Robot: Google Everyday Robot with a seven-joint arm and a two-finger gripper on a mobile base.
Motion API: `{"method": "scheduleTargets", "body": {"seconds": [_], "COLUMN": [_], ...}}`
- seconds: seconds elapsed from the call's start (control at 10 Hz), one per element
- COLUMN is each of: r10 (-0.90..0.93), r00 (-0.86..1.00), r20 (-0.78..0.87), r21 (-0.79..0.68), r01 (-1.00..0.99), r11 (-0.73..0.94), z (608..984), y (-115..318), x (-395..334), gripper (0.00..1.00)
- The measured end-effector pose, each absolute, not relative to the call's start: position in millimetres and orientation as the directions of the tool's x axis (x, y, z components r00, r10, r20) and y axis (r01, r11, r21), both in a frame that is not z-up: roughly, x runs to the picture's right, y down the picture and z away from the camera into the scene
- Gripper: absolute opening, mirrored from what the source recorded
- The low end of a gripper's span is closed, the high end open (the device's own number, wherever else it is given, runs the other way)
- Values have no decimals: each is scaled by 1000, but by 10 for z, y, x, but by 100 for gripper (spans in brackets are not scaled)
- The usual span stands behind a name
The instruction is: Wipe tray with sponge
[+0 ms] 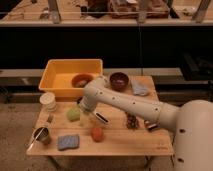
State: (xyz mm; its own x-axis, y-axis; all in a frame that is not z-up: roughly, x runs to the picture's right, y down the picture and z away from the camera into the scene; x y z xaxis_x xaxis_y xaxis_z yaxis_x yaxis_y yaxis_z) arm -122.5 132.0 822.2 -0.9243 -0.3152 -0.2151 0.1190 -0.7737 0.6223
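The gripper (93, 115) is seen low over the middle of the wooden table (127, 141), at the end of the white arm (131, 102) that reaches in from the lower right; its fingers are held apart, and nothing is seen between them. The sponge (68, 142) is found flat on the table near the front left edge, below and to the left of the gripper and apart from it; it is not touched. The tray (59, 79) is set at the back left of the table, behind the gripper; a brown bowl (81, 80) is seen inside it, at its right end, close to the bend of the arm.

Between the gripper and the sponge, a green lump (74, 114) is placed just beside the gripper on its left; a red-orange round thing (97, 133) lies just in front of the gripper, to the right of the sponge. A metal cup (41, 135) with a utensil in it is stood to the left of the sponge; a white container (48, 101) is stood by the tray's front left corner. Behind the arm, a dark red bowl (119, 80) and a pale blue cloth (140, 89) are set to the right of the tray; a dark cluster (131, 120) lies under the forearm.
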Motion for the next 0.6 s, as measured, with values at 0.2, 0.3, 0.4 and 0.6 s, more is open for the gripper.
{"method": "scheduleTargets", "body": {"seconds": [0.2,0.3,0.4,0.6], "r10": [-298,-272,-245,-197], "r00": [-926,-928,-930,-932], "r20": [-233,-255,-274,-305], "r21": [627,628,624,608], "r01": [91,55,22,-31], "r11": [-774,-776,-781,-794], "z": [8193,8121,8031,7699], "y": [1329,1382,1448,1749], "x": [-1239,-1326,-1435,-1681], "gripper": [80,80,80,80]}}
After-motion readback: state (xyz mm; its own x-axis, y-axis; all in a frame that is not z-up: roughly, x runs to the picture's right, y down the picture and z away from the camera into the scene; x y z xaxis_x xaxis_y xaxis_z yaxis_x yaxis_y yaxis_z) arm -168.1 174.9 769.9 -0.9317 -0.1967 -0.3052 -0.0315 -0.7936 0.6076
